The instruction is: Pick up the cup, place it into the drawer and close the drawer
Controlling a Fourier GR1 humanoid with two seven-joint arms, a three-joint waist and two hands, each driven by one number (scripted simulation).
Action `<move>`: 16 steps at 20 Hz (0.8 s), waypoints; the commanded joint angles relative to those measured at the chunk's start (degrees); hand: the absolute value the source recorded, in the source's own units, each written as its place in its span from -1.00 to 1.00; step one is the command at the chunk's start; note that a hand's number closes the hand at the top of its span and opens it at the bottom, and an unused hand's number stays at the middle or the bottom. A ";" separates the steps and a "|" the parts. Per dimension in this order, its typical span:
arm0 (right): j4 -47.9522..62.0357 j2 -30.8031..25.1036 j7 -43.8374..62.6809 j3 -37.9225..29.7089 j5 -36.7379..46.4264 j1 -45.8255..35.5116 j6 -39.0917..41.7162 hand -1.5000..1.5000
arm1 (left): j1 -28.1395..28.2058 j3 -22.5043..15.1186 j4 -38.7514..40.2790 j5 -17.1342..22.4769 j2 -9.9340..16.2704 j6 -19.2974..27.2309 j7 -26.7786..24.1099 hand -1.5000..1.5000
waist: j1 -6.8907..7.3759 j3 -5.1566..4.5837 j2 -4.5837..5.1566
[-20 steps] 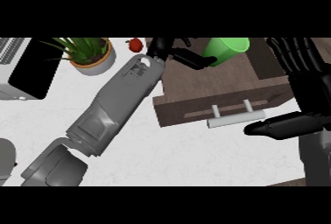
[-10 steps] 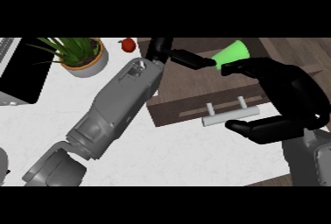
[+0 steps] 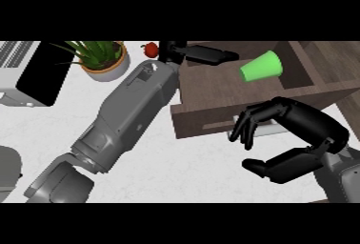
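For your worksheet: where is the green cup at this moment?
In the head view, the green cup lies tipped on its side inside the open drawer, upper right, between the left hand and the drawer's right wall.

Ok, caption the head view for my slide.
Green cup lies in the open drawer; right robot hand at its front.
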 commanded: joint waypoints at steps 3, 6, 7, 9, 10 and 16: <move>-3.41 -4.13 -1.34 4.32 17.31 2.67 -1.36 -1.00 | 1.52 0.57 1.79 1.58 0.00 0.51 -3.84 -1.00 | 3.85 0.06 -0.64; -0.55 -4.11 -4.72 5.95 25.12 8.35 -5.00 -1.00 | 4.46 1.10 0.42 2.67 0.00 -1.10 -5.18 -1.00 | 6.32 0.07 -1.19; 4.63 -1.14 -4.15 7.79 28.45 4.43 -7.91 -1.00 | 3.63 1.12 0.01 3.64 0.00 -1.36 -5.23 -1.00 | 6.90 0.06 -0.83; 11.14 -0.82 -6.64 8.00 31.22 2.70 -9.30 -1.00 | 6.55 1.42 -1.93 3.87 0.00 -3.22 -7.52 -1.00 | 8.61 0.04 -1.02; 11.17 0.01 -8.85 10.81 34.98 5.77 -11.56 -1.00 | 5.18 2.38 -0.95 3.13 0.09 -3.15 -5.73 -1.00 | 8.54 0.06 -1.18; 33.89 0.80 -18.50 13.42 41.99 -1.28 -14.80 -1.00 | 11.36 2.32 -5.29 3.97 3.03 -6.64 -7.19 -1.00 | 11.42 0.09 -1.13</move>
